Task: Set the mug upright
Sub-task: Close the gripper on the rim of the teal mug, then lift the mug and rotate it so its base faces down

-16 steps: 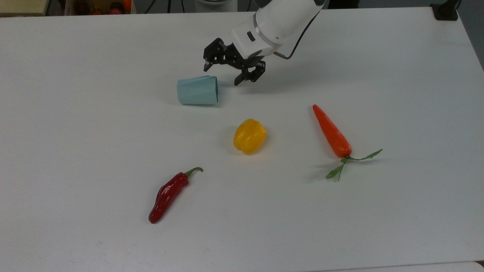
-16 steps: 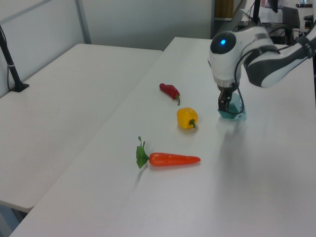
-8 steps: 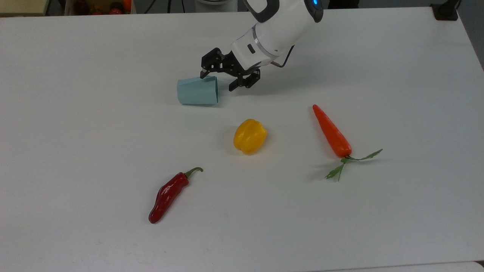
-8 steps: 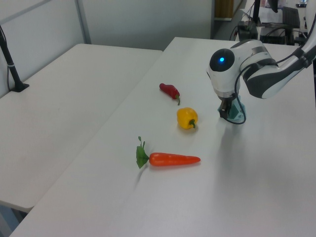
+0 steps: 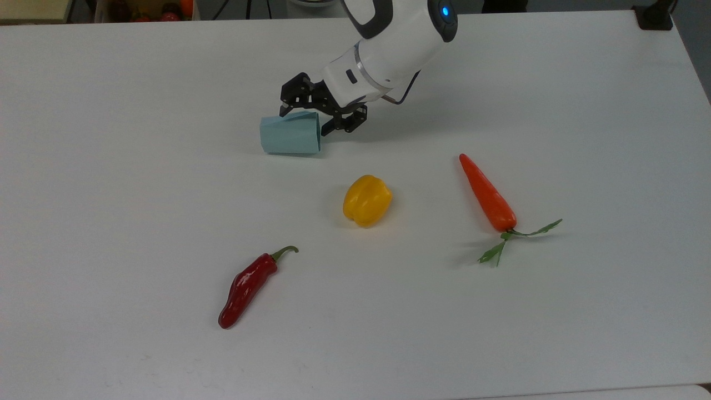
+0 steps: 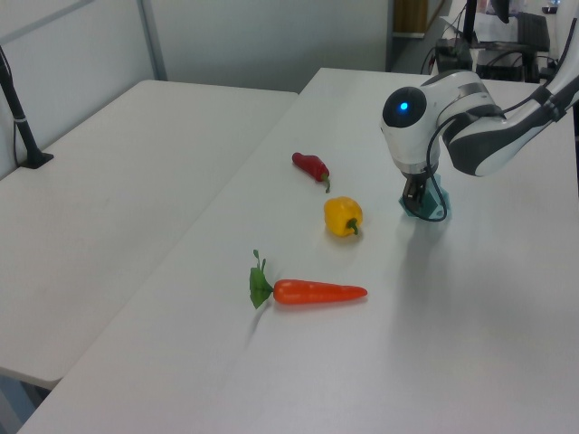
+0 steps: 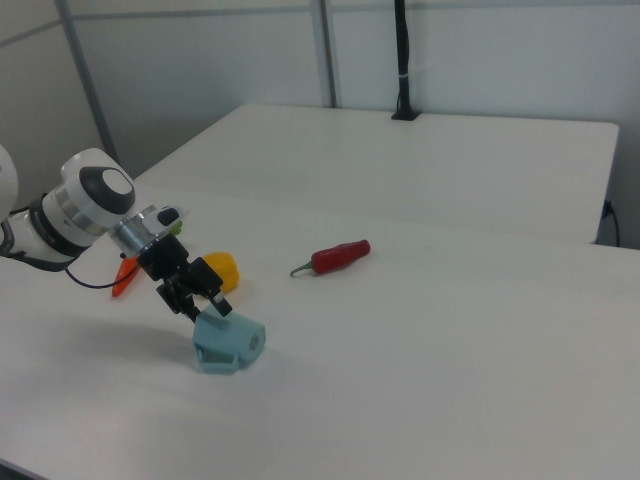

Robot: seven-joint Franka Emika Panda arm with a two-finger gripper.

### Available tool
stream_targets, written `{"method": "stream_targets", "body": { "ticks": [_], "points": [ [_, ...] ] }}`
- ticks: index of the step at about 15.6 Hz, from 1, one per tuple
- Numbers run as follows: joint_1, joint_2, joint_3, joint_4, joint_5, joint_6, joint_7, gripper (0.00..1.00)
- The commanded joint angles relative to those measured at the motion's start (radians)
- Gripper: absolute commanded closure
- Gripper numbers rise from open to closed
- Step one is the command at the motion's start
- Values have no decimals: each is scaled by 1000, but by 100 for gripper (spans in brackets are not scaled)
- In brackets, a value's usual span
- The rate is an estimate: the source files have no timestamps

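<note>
— Upper centre of the top view, what lies there?
— The mug (image 5: 290,133), pale blue-green and faceted, on its side on the white table (image 5: 111,194), its wider rim toward the top view's right.
— And the gripper (image 5: 303,121)?
— Its black fingers (image 5: 285,107) are spread apart, straddling the mug's rim end; nothing is grasped.
— What else?
— A yellow bell pepper (image 5: 366,200) at mid-frame, a carrot (image 5: 487,194) to its right, a red chili pepper (image 5: 247,284) at lower left, all apart from the mug.
</note>
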Motion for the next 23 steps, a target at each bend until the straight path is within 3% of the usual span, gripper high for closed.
{"method": "stream_targets", "body": {
  "ticks": [1,4,6,11,19,23],
  "points": [
    [-4,-9,-6,-22,-20,25,-22,31],
    [-9,-10,-8,-20,-20,25,-27,63],
    [-12,-10,-8,-20,-19,26,-47,100],
    [-27,-30,-8,-8,4,23,-79,100],
    [-53,-121,-14,91,346,-84,-458,100],
    [-55,-133,-32,96,462,-103,-623,100]
  ]
}}
